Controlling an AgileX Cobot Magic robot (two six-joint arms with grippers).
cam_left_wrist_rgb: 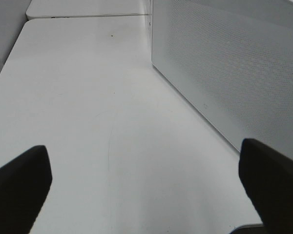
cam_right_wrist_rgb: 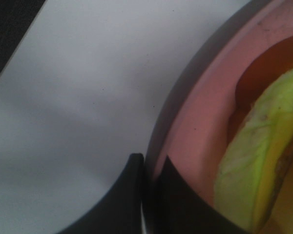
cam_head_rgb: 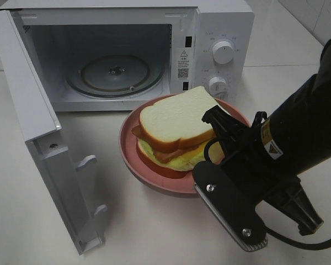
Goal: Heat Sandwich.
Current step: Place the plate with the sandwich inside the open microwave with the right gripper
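The sandwich (cam_head_rgb: 176,122), thick white bread over yellow-green and reddish filling, lies on a round pink plate (cam_head_rgb: 133,160) just in front of the open microwave (cam_head_rgb: 220,22). My right gripper (cam_right_wrist_rgb: 151,165) is shut on the plate's near rim, one finger above it and one below. In the exterior view the black right arm (cam_head_rgb: 265,160) covers that grip. The right wrist view shows the plate's rim (cam_right_wrist_rgb: 195,126) and the filling (cam_right_wrist_rgb: 254,161) close up. My left gripper (cam_left_wrist_rgb: 146,190) is open and empty over bare table beside the microwave door, out of the exterior view.
The microwave door (cam_head_rgb: 44,149) swings out to the left, toward the table's front. Its perforated panel (cam_left_wrist_rgb: 224,63) stands close to the left gripper. A glass turntable (cam_head_rgb: 115,74) lies inside the cavity. Two knobs (cam_head_rgb: 223,51) sit on the right-hand panel. White table (cam_head_rgb: 154,232) lies around.
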